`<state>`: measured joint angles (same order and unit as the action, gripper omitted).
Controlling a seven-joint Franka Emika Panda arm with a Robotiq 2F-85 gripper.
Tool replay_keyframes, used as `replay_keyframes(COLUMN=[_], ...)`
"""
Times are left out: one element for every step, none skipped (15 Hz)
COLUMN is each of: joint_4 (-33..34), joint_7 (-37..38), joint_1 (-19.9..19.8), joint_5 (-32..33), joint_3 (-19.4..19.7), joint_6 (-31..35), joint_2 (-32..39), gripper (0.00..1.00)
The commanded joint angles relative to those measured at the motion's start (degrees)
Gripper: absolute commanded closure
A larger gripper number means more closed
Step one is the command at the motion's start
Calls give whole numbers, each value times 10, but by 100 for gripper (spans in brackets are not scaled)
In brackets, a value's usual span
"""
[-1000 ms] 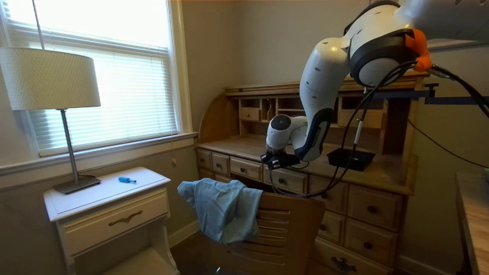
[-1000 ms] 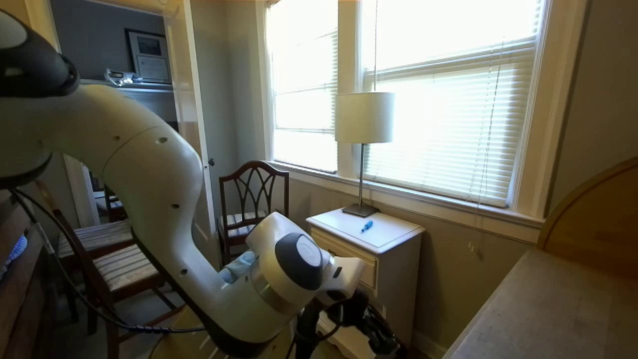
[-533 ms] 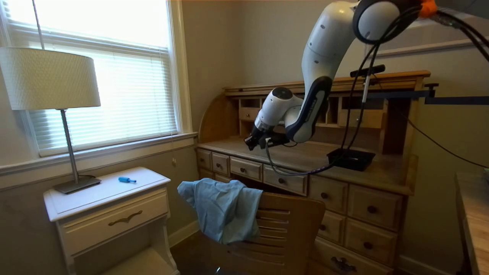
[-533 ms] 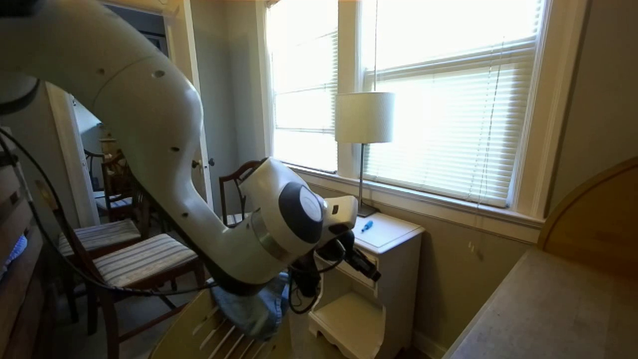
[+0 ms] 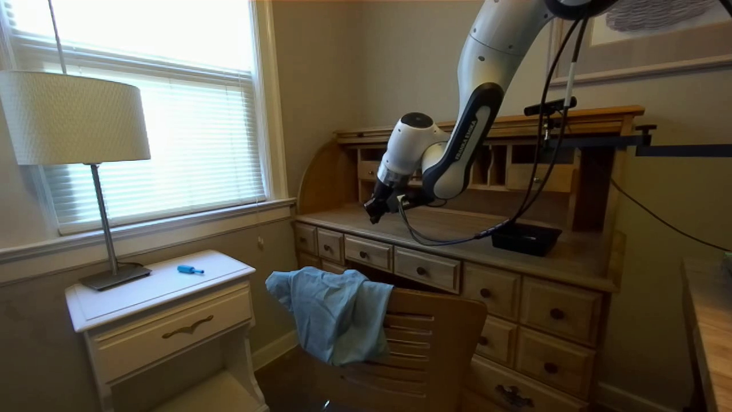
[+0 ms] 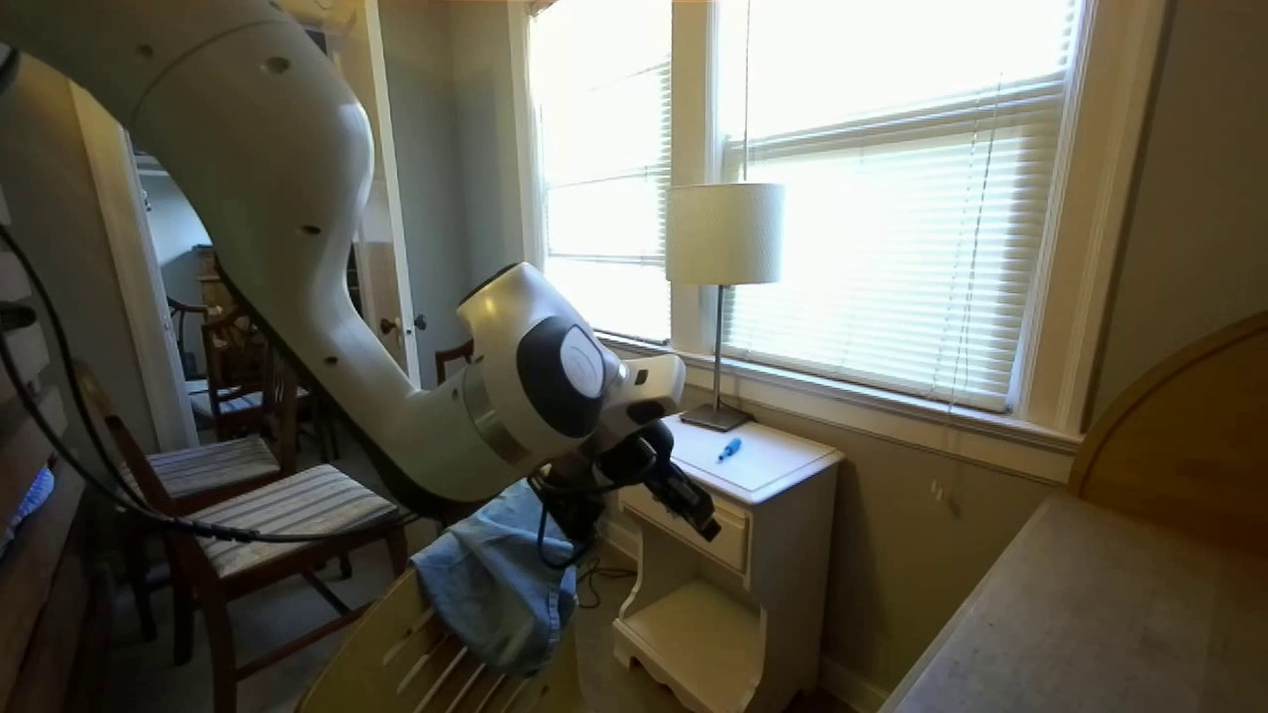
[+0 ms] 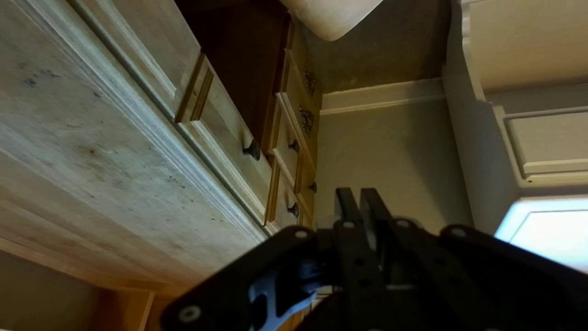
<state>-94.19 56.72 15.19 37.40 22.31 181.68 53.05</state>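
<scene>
Where the wrist view looks down past the roll-top desk [image 7: 119, 184], the gripper [image 7: 357, 195] juts up from the bottom of the frame, right of centre, its two black fingers [image 7: 345, 207] almost together with just a bare, narrow slit between them. The desk is the thing nearest to it: a pale, worn desktop fills the left side of that frame, and a drawer [image 7: 229, 151] with a dark knob [image 7: 251, 150] sits left of centre, above the level of the fingertips. At the right edge shows a white nightstand [image 7: 477, 147].

As an exterior view has it, the white arm [image 5: 492, 51] slants in from the upper right, and the gripper hangs near the middle of the frame with the desk behind it. Lower down, a light blue cloth [image 5: 337, 315] drapes over the back of a wooden chair [image 5: 454, 332], and right of centre a black tray [image 5: 529, 247] rests on the desktop.

In an exterior view with striped-seat chairs [image 6: 287, 510] at lower left, the gripper lies at lower centre, left of the desk's edge and apart from it. Both exterior views show a lamp [image 5: 77, 120] and a slim blue object [image 5: 189, 269] on top of the nightstand, with a window [image 5: 171, 166] fitted with blinds behind them.
</scene>
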Motion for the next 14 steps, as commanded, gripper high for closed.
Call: replay_keyframes(joint_4=[1, 5, 8, 10, 11, -2, -5, 9, 5, 1, -5, -8, -25, -37], joint_7=[-13, -17, -23, -32, -42, -140, -168, -105, -113, -102, -102, -95, -84, -66], joint_1=[-21, -29, -37, -47, -67, -93, -121, -145, -181, -214, -253, -286, -319, -351], joint_5=[6, 11, 17, 22, 33, -33, -27, 67, 102, 153, 200, 244, 289, 335], joint_3=[-22, -27, -32, -43, -66, -113, -152, -169, -215, -254, -300, -340, -377, -413], joint_6=[38, 80, 118, 147, 173, 194, 211, 226, 234, 240, 240, 242, 238, 230], joint_2=[3, 9, 13, 14, 13, 7, 4, 6, 5, 2, 5, 8, 0, 0], gripper=[100, 100, 100, 100, 100, 100, 100, 100, 100, 100, 100, 100, 100, 100])
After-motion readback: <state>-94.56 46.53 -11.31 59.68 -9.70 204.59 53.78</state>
